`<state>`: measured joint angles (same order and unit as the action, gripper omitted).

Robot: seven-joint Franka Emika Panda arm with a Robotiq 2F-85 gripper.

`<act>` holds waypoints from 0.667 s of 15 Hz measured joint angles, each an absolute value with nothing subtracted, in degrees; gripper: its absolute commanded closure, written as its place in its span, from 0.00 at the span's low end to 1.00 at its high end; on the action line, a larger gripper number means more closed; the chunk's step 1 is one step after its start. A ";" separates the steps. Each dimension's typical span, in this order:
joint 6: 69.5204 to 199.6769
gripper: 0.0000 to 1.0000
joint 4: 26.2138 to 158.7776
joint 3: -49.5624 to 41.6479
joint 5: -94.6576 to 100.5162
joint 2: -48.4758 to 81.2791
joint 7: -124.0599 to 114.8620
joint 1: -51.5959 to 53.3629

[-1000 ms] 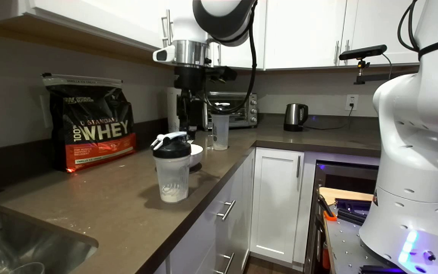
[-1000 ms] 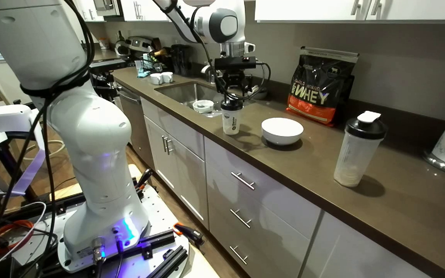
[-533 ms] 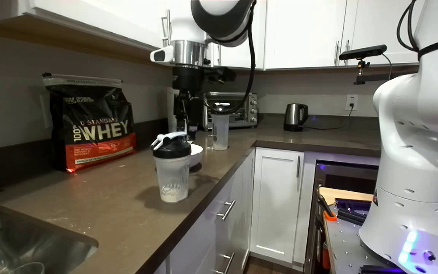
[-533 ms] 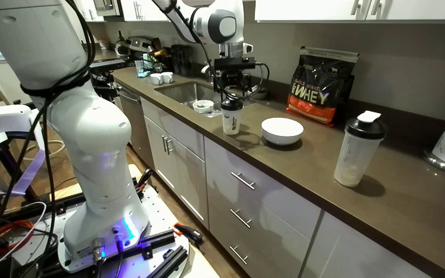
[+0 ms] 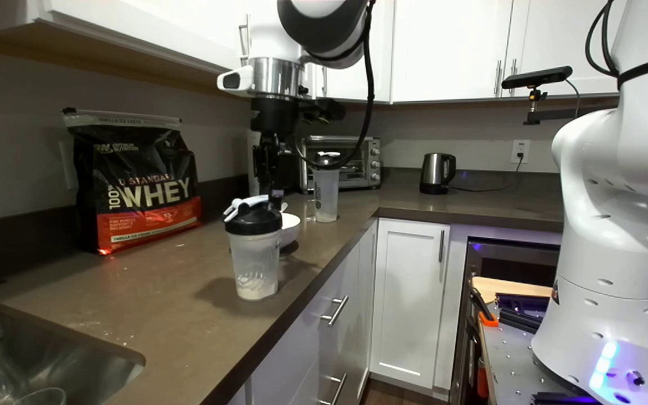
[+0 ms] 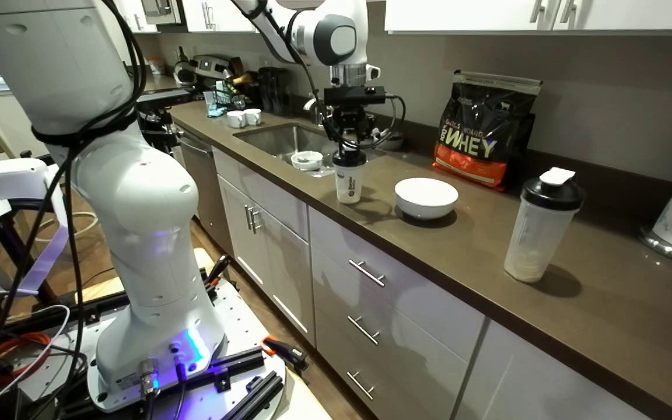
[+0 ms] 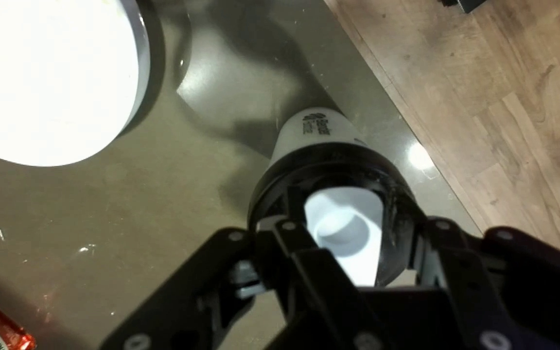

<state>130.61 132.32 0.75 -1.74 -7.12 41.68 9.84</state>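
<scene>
My gripper (image 7: 345, 221) points straight down over the near shaker bottle (image 5: 255, 261), which stands upright on the counter. Its clear body holds pale powder, and its black lid (image 7: 331, 155) carries a white flap (image 7: 370, 267). In the wrist view the fingers (image 7: 289, 236) lie on either side of that flap and are closing on the lid; their tips blend into the black plastic. A white bowl (image 6: 426, 199) rests right beside this bottle. Farther along the counter is a taller shaker bottle (image 6: 540, 236) with a black lid and powder inside.
A black and red whey bag (image 5: 138, 185) leans against the wall. The sink (image 6: 254, 135) is cut into the counter (image 6: 487, 256), with dishes in it. Beyond are a toaster oven (image 5: 358, 163) and a kettle (image 5: 436, 173). A cable (image 5: 366, 112) hangs along the arm.
In an exterior view the gripper has shifted slightly left. Its fingers have come closer together at the lid, and the near shaker bottle has moved and turned a little.
</scene>
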 measured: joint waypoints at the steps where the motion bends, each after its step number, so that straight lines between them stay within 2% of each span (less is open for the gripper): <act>1: 130.42 0.87 132.09 0.74 -1.85 -7.12 41.98 9.83; 10: 128.82 0.87 131.49 0.74 -2.36 -7.02 42.53 9.80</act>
